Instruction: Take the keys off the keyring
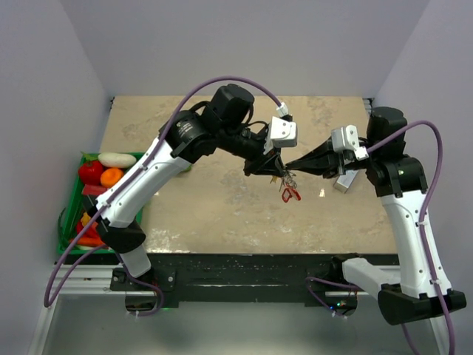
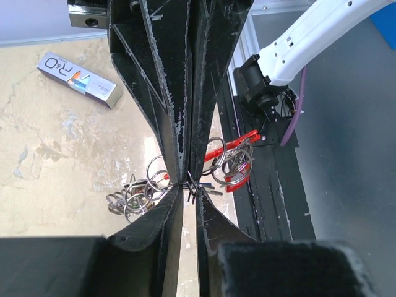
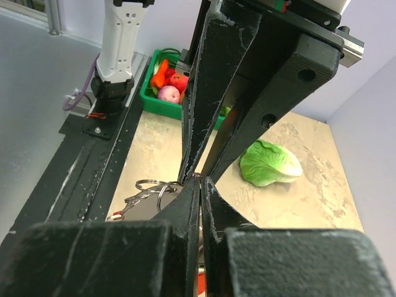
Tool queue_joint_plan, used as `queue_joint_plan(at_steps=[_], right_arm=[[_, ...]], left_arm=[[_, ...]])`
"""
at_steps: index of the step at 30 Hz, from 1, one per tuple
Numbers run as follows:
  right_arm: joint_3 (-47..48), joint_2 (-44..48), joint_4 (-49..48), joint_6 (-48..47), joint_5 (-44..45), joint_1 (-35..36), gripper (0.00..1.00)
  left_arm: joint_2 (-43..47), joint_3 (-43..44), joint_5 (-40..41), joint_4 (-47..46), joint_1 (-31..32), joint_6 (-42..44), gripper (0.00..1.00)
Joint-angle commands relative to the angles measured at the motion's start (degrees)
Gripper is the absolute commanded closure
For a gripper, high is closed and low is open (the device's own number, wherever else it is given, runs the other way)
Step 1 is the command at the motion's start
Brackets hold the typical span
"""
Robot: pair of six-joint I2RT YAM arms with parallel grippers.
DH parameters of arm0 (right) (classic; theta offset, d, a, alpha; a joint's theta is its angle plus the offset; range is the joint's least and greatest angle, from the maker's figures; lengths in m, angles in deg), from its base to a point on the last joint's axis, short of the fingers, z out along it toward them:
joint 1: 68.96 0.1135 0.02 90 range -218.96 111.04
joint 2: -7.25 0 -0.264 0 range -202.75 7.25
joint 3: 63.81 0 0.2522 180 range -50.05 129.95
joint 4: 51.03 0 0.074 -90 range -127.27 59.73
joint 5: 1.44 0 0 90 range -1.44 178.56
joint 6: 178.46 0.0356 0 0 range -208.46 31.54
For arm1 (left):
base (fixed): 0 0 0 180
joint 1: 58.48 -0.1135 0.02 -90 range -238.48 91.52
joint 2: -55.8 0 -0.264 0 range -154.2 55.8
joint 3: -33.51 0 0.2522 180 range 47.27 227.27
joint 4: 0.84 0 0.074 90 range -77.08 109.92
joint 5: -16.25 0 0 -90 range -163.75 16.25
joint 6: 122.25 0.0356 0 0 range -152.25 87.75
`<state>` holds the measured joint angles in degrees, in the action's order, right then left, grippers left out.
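Left gripper: we are seeing the left gripper (image 2: 190,197) with its jaws standing a sliver apart and the tips right at the tangle of wire. We cannot tell whether they are pinching anything.
Right gripper: we are reading the right gripper (image 3: 199,185) as clamped on the thin silvery metal keyring (image 2: 226,162), tip to tip with the left one.
Keys: the small metal keys (image 1: 287,180) are hanging in a bunch from the ring between the two grippers, over the beige marbled table (image 1: 222,214). The long red oval fob (image 1: 290,194) is dangling lowest.
Risk of dropping: we are judging that one thin pinch is carrying the whole bunch, so a sideways tug from the left could be sliding the wire out and letting everything fall.
Risk of tangling: several loops are overlapping, so a key being worked off could be snagging on the wrong coil instead of coming free.
Risk of collision: the fingertips are nearly touching, so any re-grip is risking finger striking finger and jolting the ring loose.
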<state>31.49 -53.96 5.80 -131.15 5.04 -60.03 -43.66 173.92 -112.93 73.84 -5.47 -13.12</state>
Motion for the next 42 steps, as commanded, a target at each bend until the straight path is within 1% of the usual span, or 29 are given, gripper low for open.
queue_joint_plan(at_steps=[1,2,3,11,15,23,28,29,31,32,33,34,35,37,42], right_arm=[[1.9,1.4,0.1,-1.6,-7.8,-0.4,1.00],[1.9,1.4,0.0,-1.6,-7.9,-0.6,1.00],[2.0,1.5,0.1,-1.7,-7.8,-0.7,1.00],[3.3,1.6,1.0,-2.3,-7.9,-1.5,1.00],[5.7,0.7,5.7,-6.2,-7.9,-1.5,1.00],[10.3,-0.5,10.9,-10.1,-7.9,-1.1,1.00],[8.5,0.5,10.8,-10.7,-7.9,-0.6,1.00],[7.4,1.0,10.5,-10.6,-8.0,-0.5,1.00],[6.6,1.6,8.8,-9.3,-7.9,-0.5,1.00],[5.8,1.9,8.1,-8.6,-7.9,-0.6,1.00],[5.5,2.5,7.3,-7.9,-8.0,-0.5,1.00],[5.1,2.8,6.9,-7.7,-7.9,-0.7,1.00],[4.5,3.0,6.3,-7.3,-7.9,-0.7,1.00],[3.9,3.5,5.7,-6.7,-8.0,-1.2,1.00],[0.9,4.0,5.7,-7.1,-8.0,-1.7,1.00]], left_arm=[[2.7,-0.3,-0.2,-3.0,0.4,1.0,0.86],[2.7,-0.4,-0.4,-2.8,0.4,1.1,0.95],[2.7,-0.3,-0.5,-2.8,0.4,1.2,1.00],[3.0,-1.3,-0.6,-2.5,0.3,1.4,1.00],[2.5,-2.5,-2.1,-2.3,0.3,1.4,1.00],[1.6,-2.6,-3.7,-2.0,0.8,1.6,1.00],[0.6,-1.8,-2.4,-2.7,1.4,0.6,0.99],[0.5,-1.7,-2.2,-3.2,1.4,0.3,0.88],[0.4,-0.9,-1.3,-3.4,1.4,-0.2,0.76],[0.4,-0.5,-0.9,-3.5,1.4,-0.2,0.67],[0.7,0.1,0.4,-3.6,1.4,-0.2,0.63],[1.1,0.5,1.2,-3.8,1.4,-0.3,0.55],[1.4,0.9,2.0,-4.0,1.3,-0.2,0.52],[2.6,1.8,3.6,-4.1,1.0,-0.1,0.49],[4.9,3.0,7.2,-5.1,-0.5,-0.4,0.47]])
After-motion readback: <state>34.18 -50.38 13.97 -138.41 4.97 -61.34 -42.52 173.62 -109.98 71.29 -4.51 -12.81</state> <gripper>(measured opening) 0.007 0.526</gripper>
